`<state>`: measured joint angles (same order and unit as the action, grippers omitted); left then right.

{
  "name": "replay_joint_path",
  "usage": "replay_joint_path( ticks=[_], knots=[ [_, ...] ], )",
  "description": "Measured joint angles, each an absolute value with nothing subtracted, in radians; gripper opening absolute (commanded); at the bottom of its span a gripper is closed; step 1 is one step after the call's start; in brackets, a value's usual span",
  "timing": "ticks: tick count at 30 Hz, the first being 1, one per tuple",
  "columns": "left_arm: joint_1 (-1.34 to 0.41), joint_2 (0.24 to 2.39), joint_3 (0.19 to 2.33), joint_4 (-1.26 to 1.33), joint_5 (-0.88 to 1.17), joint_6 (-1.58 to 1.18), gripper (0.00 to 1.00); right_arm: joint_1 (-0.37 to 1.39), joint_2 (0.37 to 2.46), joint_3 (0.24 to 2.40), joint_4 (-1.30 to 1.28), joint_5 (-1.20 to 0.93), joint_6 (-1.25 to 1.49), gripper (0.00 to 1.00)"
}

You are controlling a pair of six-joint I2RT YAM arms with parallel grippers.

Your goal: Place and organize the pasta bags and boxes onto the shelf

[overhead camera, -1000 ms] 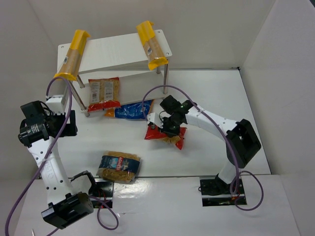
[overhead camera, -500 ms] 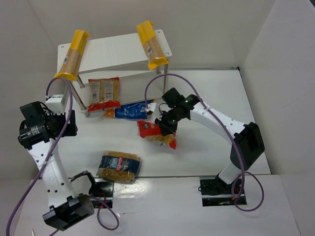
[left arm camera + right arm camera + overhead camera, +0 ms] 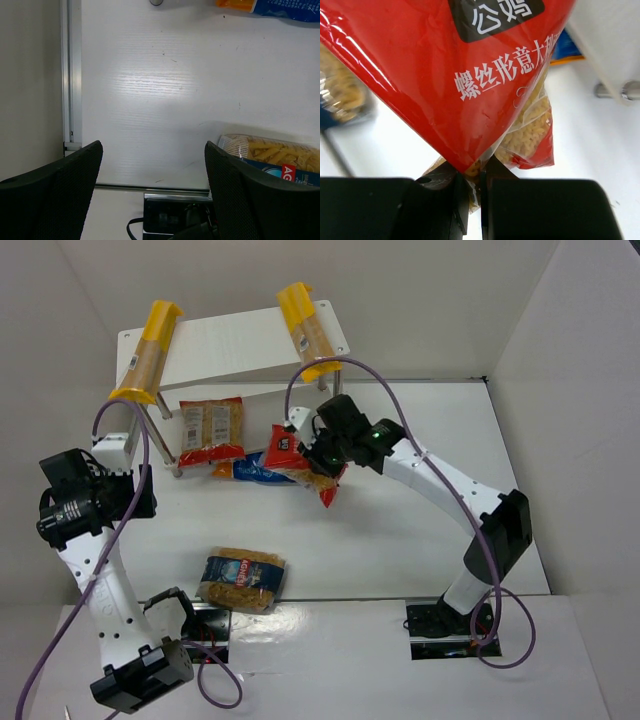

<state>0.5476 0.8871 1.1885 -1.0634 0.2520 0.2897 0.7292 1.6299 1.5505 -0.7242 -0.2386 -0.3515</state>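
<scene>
My right gripper [image 3: 322, 454] is shut on a red-trimmed pasta bag [image 3: 296, 458] and holds it in the air in front of the white shelf [image 3: 235, 348]; the bag fills the right wrist view [image 3: 445, 65]. Two yellow spaghetti boxes lie on the top board, one at the left [image 3: 149, 352] and one at the right [image 3: 308, 330]. Another red bag [image 3: 211, 430] lies on the lower board. A blue bag [image 3: 255, 468] lies half under the shelf. A second blue bag [image 3: 240, 579] lies near the front; it also shows in the left wrist view [image 3: 272, 156]. My left gripper [image 3: 152, 197] is open and empty.
White walls enclose the table on the left, back and right. A shelf leg [image 3: 336, 398] stands just right of the held bag. A black arm mount [image 3: 175, 220] sits at the near edge. A purple cable [image 3: 330, 370] loops over the right arm.
My right gripper has carried the red bag up and to the left, from mid-table to the front of the shelf above the blue bag. The left arm has barely moved.
</scene>
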Motion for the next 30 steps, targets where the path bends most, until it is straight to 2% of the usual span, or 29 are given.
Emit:
replay_joint_path(
  ticks=[9,16,24,30],
  knots=[
    [0.548,0.869,1.188,-1.063,0.241,0.290,0.88,0.952,1.732,1.552,-0.611,0.212,-0.334,0.00],
    [0.548,0.834,1.188,-1.064,0.233,0.290,0.88,1.019,1.786,1.552,-0.445,0.516,-0.363,0.00],
    [0.555,0.823,1.188,-1.064,0.229,0.290,0.88,1.030,1.853,1.542,-0.223,0.748,-0.455,0.00],
    [0.556,0.800,1.188,-1.064,0.221,0.290,0.88,1.030,1.875,1.502,-0.061,0.843,-0.548,0.00]
  ],
)
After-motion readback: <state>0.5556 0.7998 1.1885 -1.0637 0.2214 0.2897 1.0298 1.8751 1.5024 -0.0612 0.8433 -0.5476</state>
